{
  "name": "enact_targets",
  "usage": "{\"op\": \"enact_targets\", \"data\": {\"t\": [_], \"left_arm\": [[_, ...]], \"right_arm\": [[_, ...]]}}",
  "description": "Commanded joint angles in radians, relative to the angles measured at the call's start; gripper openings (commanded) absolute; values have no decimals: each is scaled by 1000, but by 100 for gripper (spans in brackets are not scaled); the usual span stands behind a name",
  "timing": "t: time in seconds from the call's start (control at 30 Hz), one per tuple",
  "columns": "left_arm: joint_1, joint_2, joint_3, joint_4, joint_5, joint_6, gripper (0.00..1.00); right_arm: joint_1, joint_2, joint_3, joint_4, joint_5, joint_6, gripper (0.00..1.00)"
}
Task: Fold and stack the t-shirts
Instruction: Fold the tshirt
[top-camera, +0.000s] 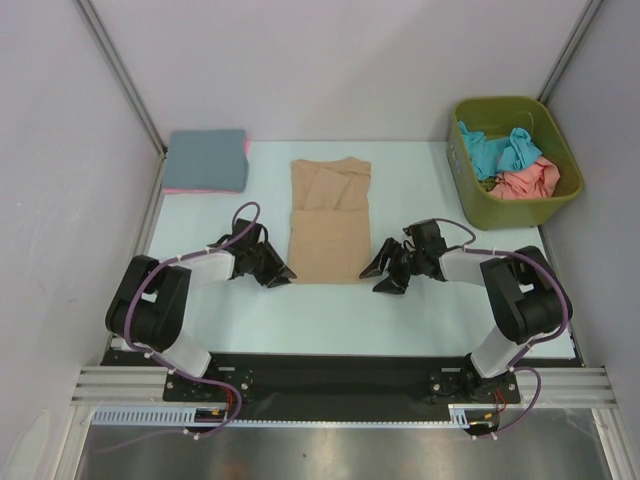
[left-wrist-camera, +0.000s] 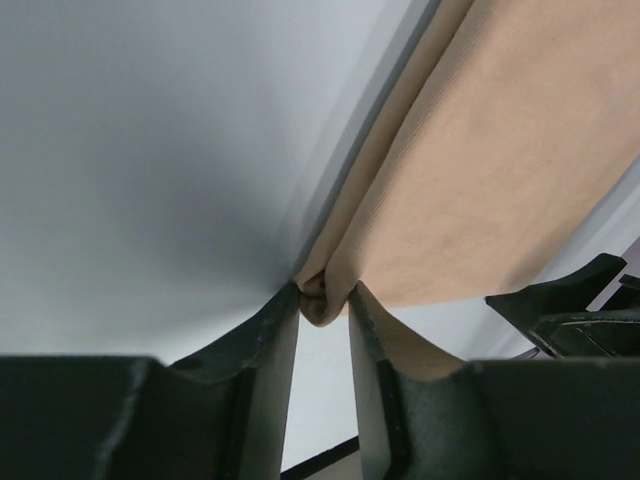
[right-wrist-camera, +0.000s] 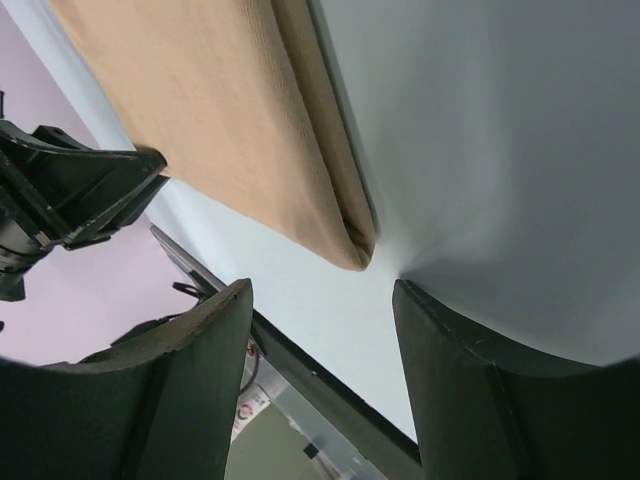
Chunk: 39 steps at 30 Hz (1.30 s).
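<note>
The tan t-shirt (top-camera: 330, 222) lies at the middle of the overhead frame on the pale table (top-camera: 430, 200), folded into a long narrow rectangle that runs from the upper centre down toward the arms. Its upper half shows creases and an overlapping flap; its lower half is smooth.

The left arm (top-camera: 165, 295) reaches in from the lower left, and the left jaws sit at the shirt's lower-left corner. In the left wrist view that corner (left-wrist-camera: 322, 300) is bunched between the two dark fingertips (left-wrist-camera: 283, 315), which press on it from both sides, so the left jaws are gripping the tan t-shirt. The rest of the cloth (left-wrist-camera: 500, 170) stretches away to the upper right of that frame.

The right arm (top-camera: 515, 290) comes in from the lower right, with the right jaws just beside the shirt's lower-right corner. In the right wrist view these jaws stand open, with the two fingers (right-wrist-camera: 200, 340) well apart. The folded corner (right-wrist-camera: 352, 245) lies on the table just beyond the gap, not between them, and touches neither.

At the upper left of the overhead frame a folded slate blue t-shirt (top-camera: 206, 158) rests on a pink t-shirt (top-camera: 190, 190), of which only a thin edge shows. At the upper right stands an olive-green bin (top-camera: 497, 102) holding a crumpled teal t-shirt (top-camera: 497, 150) and a salmon t-shirt (top-camera: 528, 180).
</note>
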Motion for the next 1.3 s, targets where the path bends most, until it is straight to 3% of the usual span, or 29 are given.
{"op": "enact_targets", "data": {"t": [0.0, 0.37, 0.53, 1.1, 1.27], "left_arm": [[17, 69, -31, -86, -158, 42, 31], [23, 83, -12, -78, -132, 93, 8], [25, 78, 5, -98, -132, 124, 6], [25, 81, 25, -110, -124, 153, 4], [25, 81, 34, -115, -127, 165, 0]], "right_arm": [[7, 24, -20, 24, 65, 57, 64], [16, 83, -87, 156, 143, 278, 56], [15, 84, -121, 176, 180, 313, 49], [-11, 72, -117, 122, 240, 307, 46], [-13, 98, -101, 119, 240, 275, 32]]}}
